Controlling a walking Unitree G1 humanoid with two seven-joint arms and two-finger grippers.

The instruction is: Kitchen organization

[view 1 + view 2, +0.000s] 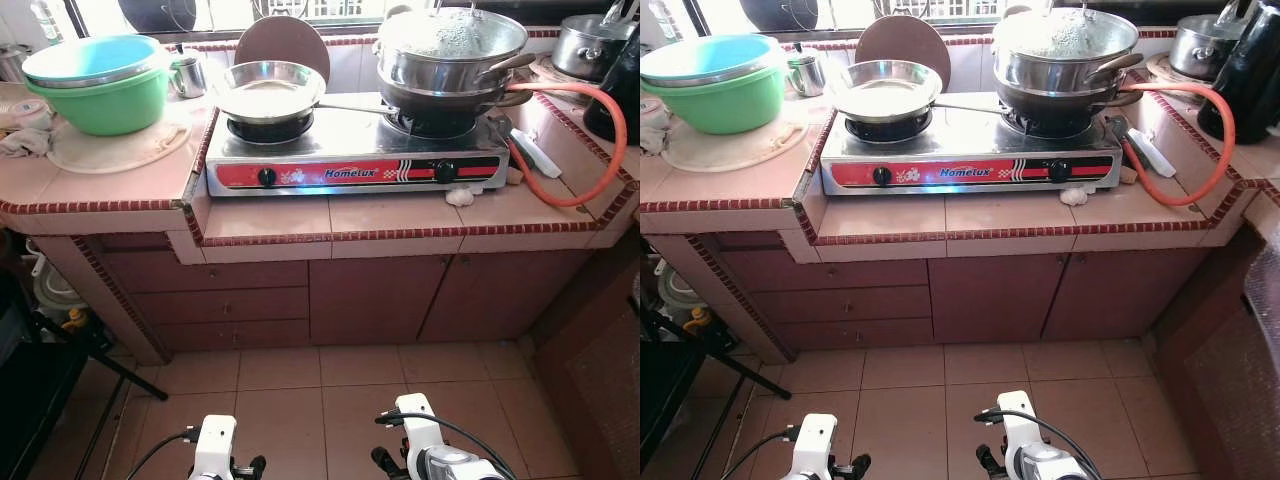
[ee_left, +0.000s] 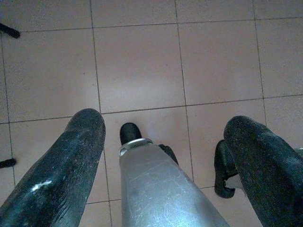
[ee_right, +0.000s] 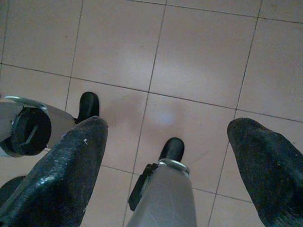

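Hanging low over floor tiles, left gripper [image 2: 161, 142] and right gripper [image 3: 165, 142] fingers spread, stove [image 1: 350, 150] well apart.

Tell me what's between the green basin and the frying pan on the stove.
A small steel mug stands between the green basin and frying pan, in both eye views.

Stove [image 1: 345, 150]: polished sheet metal top, glossy red front panel. Frying pan [image 1: 266, 88] and stacked pots [image 1: 450, 50]: bright stainless steel, reflective. Green basin [image 1: 100, 100] and blue basin [image 1: 90, 58]: smooth plastic, slight sheen. Hose [image 1: 600, 150]: orange rubber, matt. Countertop [image 1: 270, 215]: pink glazed tile, dull gloss. Cabinet fronts [image 1: 370, 295]: smooth brown laminate look. Floor [image 2: 142, 61]: smooth tile, soft sheen. Left gripper's fingers [image 2: 57, 175]: black, rough-textured.
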